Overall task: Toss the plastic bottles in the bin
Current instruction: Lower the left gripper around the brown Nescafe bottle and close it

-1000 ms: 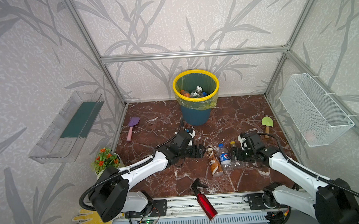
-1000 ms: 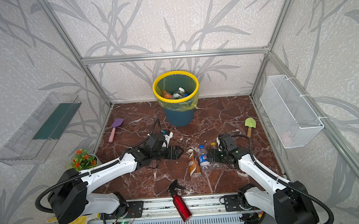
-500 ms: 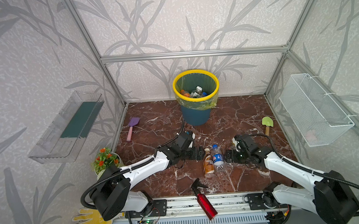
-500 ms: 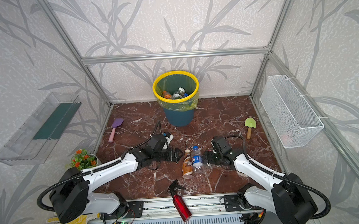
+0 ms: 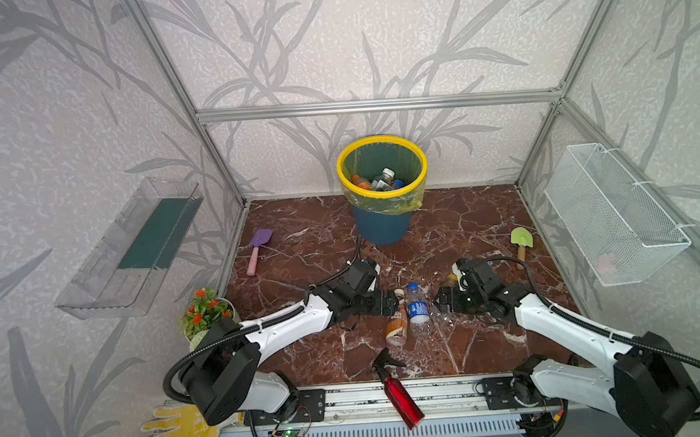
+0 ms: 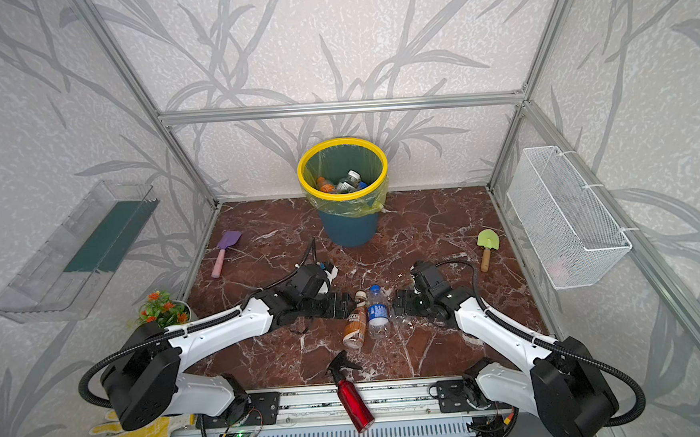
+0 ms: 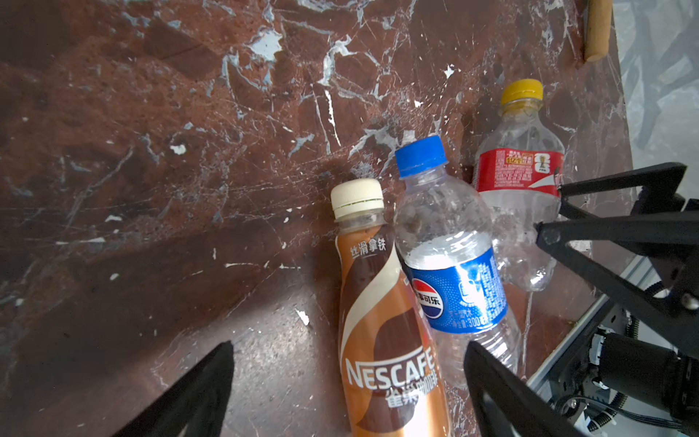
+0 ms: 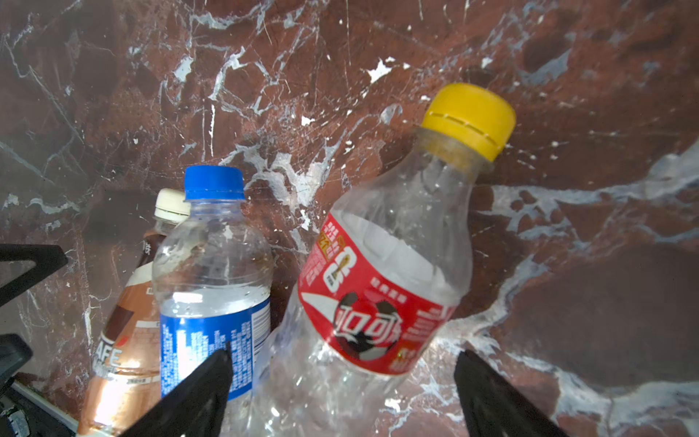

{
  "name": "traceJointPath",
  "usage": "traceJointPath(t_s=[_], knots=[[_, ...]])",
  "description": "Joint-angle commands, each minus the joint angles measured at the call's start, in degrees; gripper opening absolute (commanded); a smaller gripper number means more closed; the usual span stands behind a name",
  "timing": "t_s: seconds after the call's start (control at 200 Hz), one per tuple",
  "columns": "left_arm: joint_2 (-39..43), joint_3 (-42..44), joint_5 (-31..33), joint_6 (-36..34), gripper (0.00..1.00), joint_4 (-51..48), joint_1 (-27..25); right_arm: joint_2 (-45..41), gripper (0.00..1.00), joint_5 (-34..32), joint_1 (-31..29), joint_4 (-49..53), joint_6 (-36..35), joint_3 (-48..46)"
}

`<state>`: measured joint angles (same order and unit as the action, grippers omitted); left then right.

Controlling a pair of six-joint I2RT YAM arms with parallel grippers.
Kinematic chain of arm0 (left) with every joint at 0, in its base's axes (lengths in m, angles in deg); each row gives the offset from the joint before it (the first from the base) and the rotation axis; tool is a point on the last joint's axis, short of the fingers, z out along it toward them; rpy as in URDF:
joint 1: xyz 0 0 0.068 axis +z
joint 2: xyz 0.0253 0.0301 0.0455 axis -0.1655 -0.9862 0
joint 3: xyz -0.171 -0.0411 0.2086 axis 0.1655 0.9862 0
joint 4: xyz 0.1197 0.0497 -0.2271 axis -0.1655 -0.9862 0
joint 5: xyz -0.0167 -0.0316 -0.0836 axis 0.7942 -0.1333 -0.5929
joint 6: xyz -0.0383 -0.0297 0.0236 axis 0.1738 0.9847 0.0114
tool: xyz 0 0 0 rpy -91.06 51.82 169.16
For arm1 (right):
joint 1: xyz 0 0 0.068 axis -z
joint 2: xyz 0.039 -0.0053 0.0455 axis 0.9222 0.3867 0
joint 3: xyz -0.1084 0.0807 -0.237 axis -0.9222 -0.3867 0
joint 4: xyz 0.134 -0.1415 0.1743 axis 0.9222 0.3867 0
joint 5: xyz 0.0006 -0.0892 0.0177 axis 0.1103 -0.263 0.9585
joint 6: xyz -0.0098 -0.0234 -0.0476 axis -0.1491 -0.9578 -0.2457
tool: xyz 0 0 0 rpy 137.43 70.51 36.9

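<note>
Left pincer point(image 5: 391, 302) stands released over the brown coffee bottle point(image 7: 382, 321), right pincer point(image 5: 440, 301) released over the red-label bottle point(image 8: 378, 302); both bottles lie on the surface point(image 5: 299, 239), well short of the bin point(image 5: 382, 230). Each inner finger should slip clear of the blue-label bottle point(image 7: 450, 265) between them before clenching.

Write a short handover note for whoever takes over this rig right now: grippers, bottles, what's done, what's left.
Left gripper: open, astride the brown coffee bottle.
Right gripper: open, astride the red-label bottle.
Floor: those two and the blue-label bottle lie side by side.
Done: several bottles in the bin.
To do: grasp and bin these three.
</note>
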<state>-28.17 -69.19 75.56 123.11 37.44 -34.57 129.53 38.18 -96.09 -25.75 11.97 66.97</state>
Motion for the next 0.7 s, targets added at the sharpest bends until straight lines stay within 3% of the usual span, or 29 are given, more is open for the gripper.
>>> traceJointPath(t_s=[0.0, 0.24, 0.695], knots=[[1.1, -0.4, -0.5, -2.9, 0.92, -2.2, -1.1, -0.1, 0.92, -1.8, -0.3, 0.3, -0.9, 2.3], [2.1, -2.5, 1.6, -10.6, 0.89, -11.1, -5.0, -2.6, 0.92, -4.8, 0.2, 1.1, -3.4, 3.8], [-4.8, -4.7, 10.2, -9.8, 0.82, -14.8, -5.5, -4.6, 0.92, -5.5, 0.3, 0.6, -3.2, 3.0]])
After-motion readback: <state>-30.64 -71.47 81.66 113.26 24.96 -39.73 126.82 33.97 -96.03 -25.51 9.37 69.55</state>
